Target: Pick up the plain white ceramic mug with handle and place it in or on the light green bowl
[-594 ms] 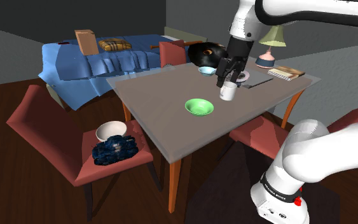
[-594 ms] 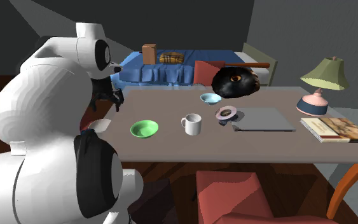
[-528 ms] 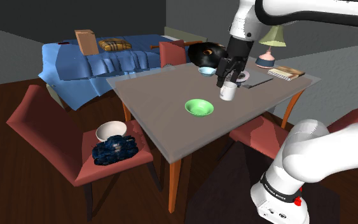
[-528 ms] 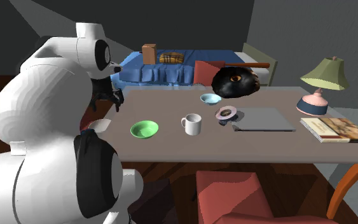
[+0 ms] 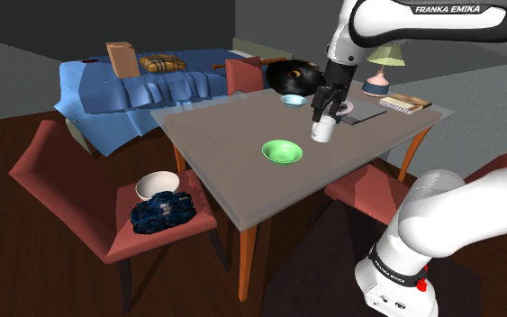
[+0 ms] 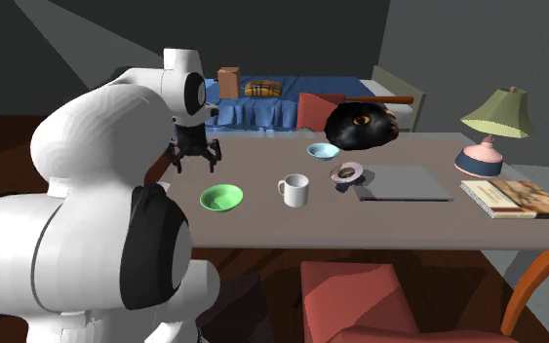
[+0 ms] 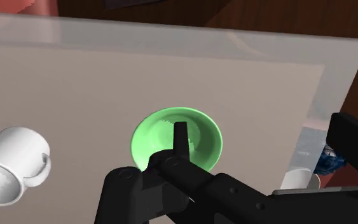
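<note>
One white mug (image 6: 296, 191) stands on the tabletop (image 5: 224, 135), and it is free. The pincer (image 5: 321, 113) hangs in the air near the green bowl (image 5: 282, 151), fingers apart and nothing between them.

Three bowls show: the green bowl, a small blue bowl (image 5: 292, 100) and a white bowl (image 5: 157, 185).

The mug is upright, its long axis vertical and its mouth up. It sits just beside the green bowl without touching it, on the side toward the one lamp (image 6: 496, 122). Its handle is turned toward the green bowl. In the wrist view the green bowl lies straight ahead of the pincer, with the mug off to one side.

The blue bowl stands beyond the green bowl, near the tabletop's far edge, beside one black cat-faced lump (image 6: 360, 125). One small round dish (image 6: 347, 174), one grey flat slab (image 6: 404, 182) and one book (image 6: 516, 198) lie past the mug from the green bowl, in a row toward the lamp.

Three red chairs (image 5: 71, 189) ring the tabletop. The white bowl sits on the seat of one of them, below the green bowl in the shoulder view, next to one dark blue bundle (image 5: 162, 214).

One blue bed (image 5: 125, 90) stands well behind the green bowl, with one brown box (image 5: 121, 58) and one plaid cushion (image 5: 161, 64) on it.
</note>
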{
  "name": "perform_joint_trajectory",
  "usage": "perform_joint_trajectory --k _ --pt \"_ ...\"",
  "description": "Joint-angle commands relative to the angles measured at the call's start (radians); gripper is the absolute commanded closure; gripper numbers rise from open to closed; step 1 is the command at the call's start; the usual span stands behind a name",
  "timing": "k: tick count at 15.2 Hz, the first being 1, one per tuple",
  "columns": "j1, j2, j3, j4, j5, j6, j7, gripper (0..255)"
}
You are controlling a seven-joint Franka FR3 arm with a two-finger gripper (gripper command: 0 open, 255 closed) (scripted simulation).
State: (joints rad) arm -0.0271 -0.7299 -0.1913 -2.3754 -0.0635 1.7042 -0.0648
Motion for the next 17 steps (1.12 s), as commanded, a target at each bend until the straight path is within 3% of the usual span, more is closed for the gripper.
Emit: perform_joint_trajectory --k 1,10,17 --pt "-0.009 0.038 -0.04 0.006 -0.023 0.029 -0.048 0" --pt "-0.027 0.27 -0.228 0.105 -0.076 0.153 -0.267 0" --pt "-0.024 0.509 -0.369 0.249 -0.027 0.231 -0.462 0"
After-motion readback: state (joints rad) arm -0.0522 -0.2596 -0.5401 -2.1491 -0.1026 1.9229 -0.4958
